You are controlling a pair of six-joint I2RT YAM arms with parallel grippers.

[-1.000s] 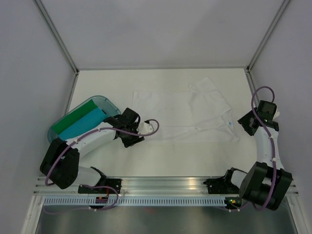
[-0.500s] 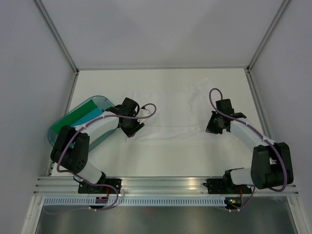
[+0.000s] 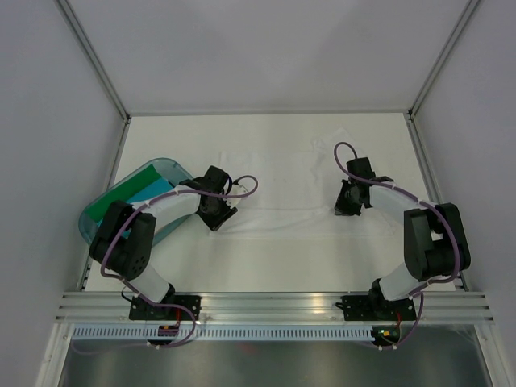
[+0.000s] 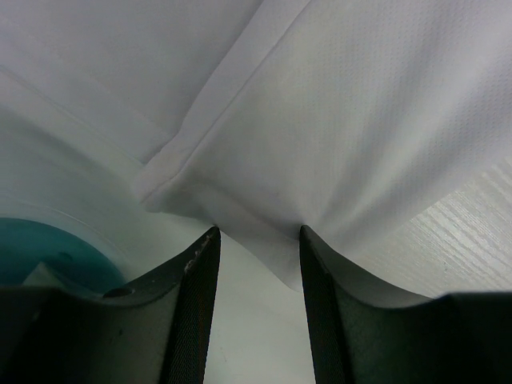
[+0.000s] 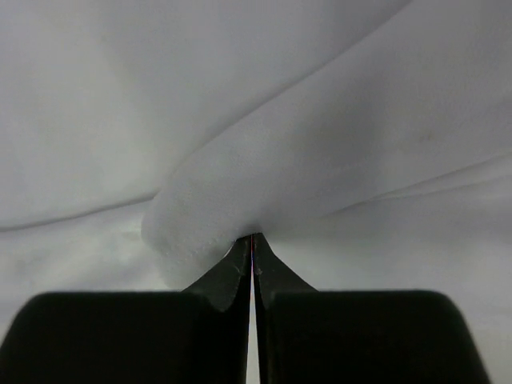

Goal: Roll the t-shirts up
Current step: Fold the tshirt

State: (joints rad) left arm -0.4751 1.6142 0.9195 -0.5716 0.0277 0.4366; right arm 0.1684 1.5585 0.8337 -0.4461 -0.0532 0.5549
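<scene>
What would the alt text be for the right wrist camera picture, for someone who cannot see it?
The right gripper, its two black fingers pressed together, pinches a fold of the white t-shirt, which bunches into a soft ridge at the fingertips. White cloth fills the rest of the view.
</scene>
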